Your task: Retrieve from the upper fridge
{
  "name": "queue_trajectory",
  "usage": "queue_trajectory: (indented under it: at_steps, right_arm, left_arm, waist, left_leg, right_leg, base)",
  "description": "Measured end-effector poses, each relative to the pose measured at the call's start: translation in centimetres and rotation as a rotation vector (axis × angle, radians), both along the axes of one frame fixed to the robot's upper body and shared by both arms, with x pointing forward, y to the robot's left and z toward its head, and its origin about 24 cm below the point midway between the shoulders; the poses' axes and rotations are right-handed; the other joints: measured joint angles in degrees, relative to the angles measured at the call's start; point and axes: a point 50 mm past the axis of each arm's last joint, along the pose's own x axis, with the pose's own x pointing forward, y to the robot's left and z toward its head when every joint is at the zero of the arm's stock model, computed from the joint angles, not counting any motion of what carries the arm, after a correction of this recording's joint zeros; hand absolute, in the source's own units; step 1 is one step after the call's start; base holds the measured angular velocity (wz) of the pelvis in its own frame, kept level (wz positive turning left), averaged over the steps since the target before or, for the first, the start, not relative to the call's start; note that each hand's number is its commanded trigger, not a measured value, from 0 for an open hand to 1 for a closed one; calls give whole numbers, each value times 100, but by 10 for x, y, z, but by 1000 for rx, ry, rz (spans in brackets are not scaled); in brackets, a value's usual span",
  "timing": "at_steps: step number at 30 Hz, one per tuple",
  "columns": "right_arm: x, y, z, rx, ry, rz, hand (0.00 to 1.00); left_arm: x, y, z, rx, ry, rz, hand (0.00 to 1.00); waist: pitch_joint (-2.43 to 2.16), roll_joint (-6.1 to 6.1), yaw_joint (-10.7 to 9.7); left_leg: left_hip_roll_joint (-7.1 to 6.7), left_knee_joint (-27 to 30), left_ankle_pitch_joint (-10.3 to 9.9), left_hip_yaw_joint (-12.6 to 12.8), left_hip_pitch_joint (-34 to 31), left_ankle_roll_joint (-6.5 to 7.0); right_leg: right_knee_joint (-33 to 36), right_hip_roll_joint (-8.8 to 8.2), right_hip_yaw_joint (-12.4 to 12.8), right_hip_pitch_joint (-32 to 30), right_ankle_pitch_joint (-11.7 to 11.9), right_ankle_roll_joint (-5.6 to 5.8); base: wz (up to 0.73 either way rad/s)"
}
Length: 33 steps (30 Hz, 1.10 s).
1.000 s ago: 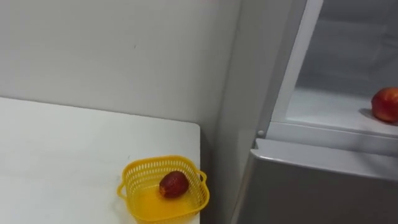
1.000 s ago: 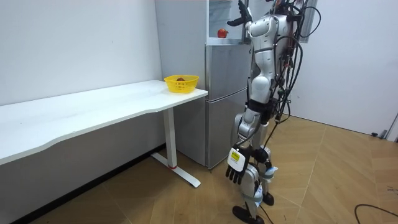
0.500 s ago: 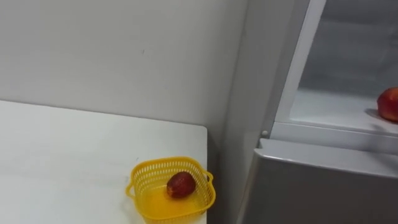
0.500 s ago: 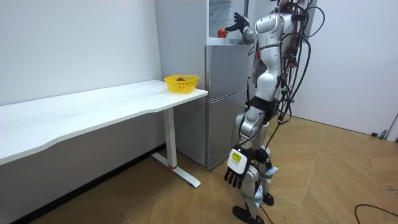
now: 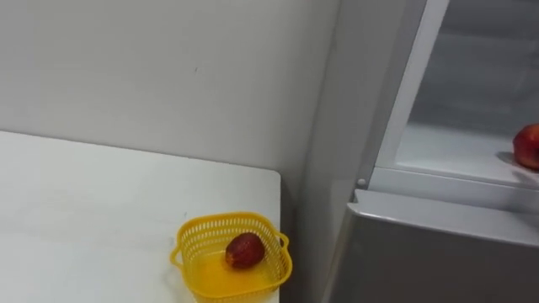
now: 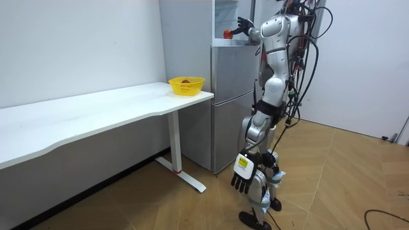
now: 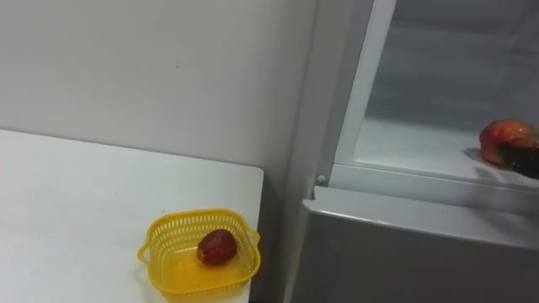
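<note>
Lying on the white shelf (image 7: 404, 145) of the open upper fridge compartment, the round red fruit (image 7: 502, 135) has the right robot hand (image 7: 524, 160) close at its right side, fingers spread and empty, while the left robot hand (image 6: 241, 179) hangs relaxed far below.

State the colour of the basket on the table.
Yellow: the basket shows best in the left eye view.
</note>
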Motion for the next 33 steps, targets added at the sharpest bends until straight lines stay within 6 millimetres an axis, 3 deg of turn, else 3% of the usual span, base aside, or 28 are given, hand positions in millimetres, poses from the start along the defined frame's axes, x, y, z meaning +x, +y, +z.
queue_trajectory:
  at_steps: [14, 21, 22, 30, 31, 32, 33]
  right_arm:
    - [7, 6, -11, 44, 46, 109, 0]
    - [5, 1, -15, 61, 65, 104, 0]
    - [5, 1, -16, 61, 68, 103, 0]
    - [3, -5, -22, 74, 99, 86, 0]
    - [3, -6, -24, 76, 103, 83, 37]
    - [3, -6, -24, 78, 105, 81, 60]
    - [3, -6, -25, 80, 108, 80, 67]
  left_arm:
    - [0, 4, 2, 12, 5, 4, 0]
    - [-3, 5, 2, 13, 19, 13, 0]
    - [-3, 5, 2, 14, 25, 15, 0]
    - [-6, 5, 2, 9, 46, 16, 0]
    - [-6, 5, 2, 10, 49, 17, 0]
    - [-6, 5, 2, 10, 50, 18, 0]
    - [-7, 5, 2, 11, 52, 18, 0]
  waist:
    - [-2, 30, 29]
    - [-16, 107, 154]
    - [-34, 106, 163]
    - [-20, 102, 282]
    - [-18, 98, 295]
    - [-17, 95, 299]
    - [-16, 89, 302]
  left_leg:
    - [-6, 87, 1, -151, -165, -2]
    - [-4, 79, 1, -176, -165, -2]
    - [-3, 78, 1, -176, -162, -2]
    - [-4, 79, 0, -166, -93, -3]
    - [-4, 75, 0, -173, -78, -3]
    - [-4, 70, -1, -175, -72, -3]
    - [-5, 46, -1, -177, -72, -3]
  right_leg:
    - [-13, -21, -163, -83, 0, -1]
    - [-19, -21, -187, -71, 1, -1]
    - [-17, -21, -188, -66, 1, -1]
    - [-17, -20, -190, 8, 1, -1]
    - [-17, -20, -192, 26, 1, -1]
    - [-17, -21, -194, 33, 1, -1]
    - [-15, -23, -205, 36, 1, -1]
  base:
    - [5]
    - [0]
    - [0]
    - [0]
    - [0]
    - [0]
    - [0]
